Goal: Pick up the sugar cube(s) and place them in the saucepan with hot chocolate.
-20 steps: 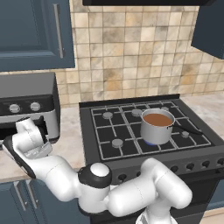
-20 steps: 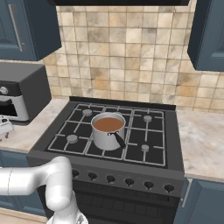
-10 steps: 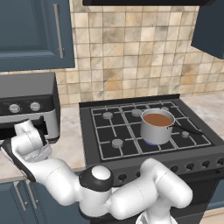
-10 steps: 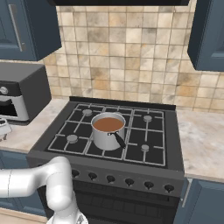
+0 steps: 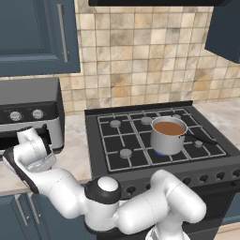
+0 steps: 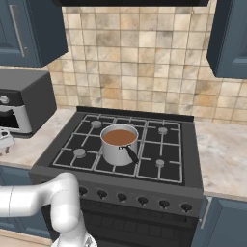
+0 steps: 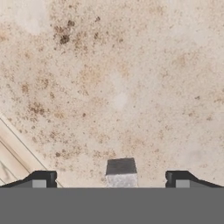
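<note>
- Gripper (image 7: 111,183) fingers spread wide, empty; sugar cube (image 7: 120,172) sits between them on the counter (image 7: 131,78).
- Cube likely light, rigid, crumbly; pinch opposite flat faces gently.

I count one sugar cube (image 7: 121,173) on the counter (image 7: 113,87), between my two fingertips (image 7: 40,179). There is one saucepan (image 5: 168,136) with brown liquid on one stove (image 5: 140,140). On the stove I count five burners and six knobs (image 6: 140,199) in the front row. One toaster oven (image 5: 28,112) stands left of it, with two knobs.
</note>
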